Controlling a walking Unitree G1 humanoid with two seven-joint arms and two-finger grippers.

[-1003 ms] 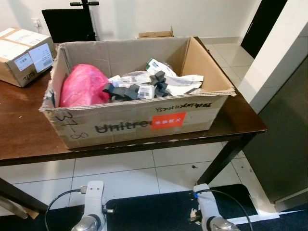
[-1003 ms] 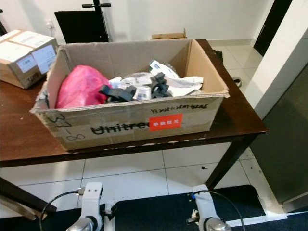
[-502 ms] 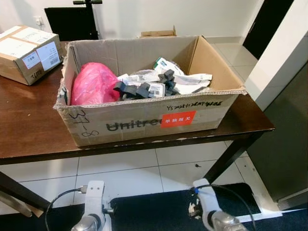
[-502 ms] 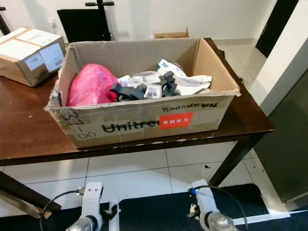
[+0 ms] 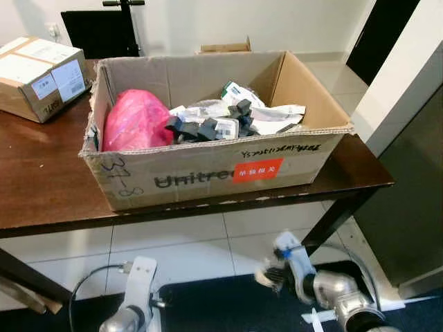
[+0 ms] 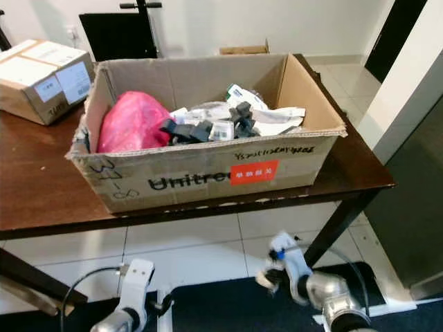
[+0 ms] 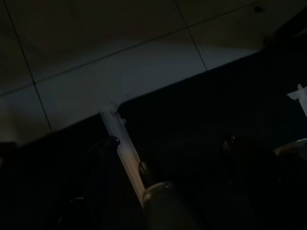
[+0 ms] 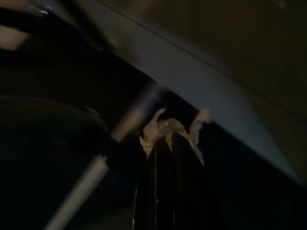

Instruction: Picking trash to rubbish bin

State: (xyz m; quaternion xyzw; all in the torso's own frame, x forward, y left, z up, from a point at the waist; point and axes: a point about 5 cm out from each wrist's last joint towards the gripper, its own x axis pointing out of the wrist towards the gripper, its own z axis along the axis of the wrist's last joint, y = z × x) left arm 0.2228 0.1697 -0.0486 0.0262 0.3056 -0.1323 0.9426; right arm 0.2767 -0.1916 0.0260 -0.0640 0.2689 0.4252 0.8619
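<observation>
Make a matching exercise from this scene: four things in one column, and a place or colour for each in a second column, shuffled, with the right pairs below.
Things:
1. pink bag
2. small taped box
3. red label
4. right gripper

Descriptions:
A. on the front wall of the big cardboard box
B. on the table, to the left of the big cardboard box
C. pinching a scrap of white paper
D. inside the big cardboard box, at its left end

Pairs: 1-D, 2-B, 3-A, 4-C

right pincer [image 8: 170,139] raised, swung forward, clamping crumpled paper [image 8: 163,127]
</observation>
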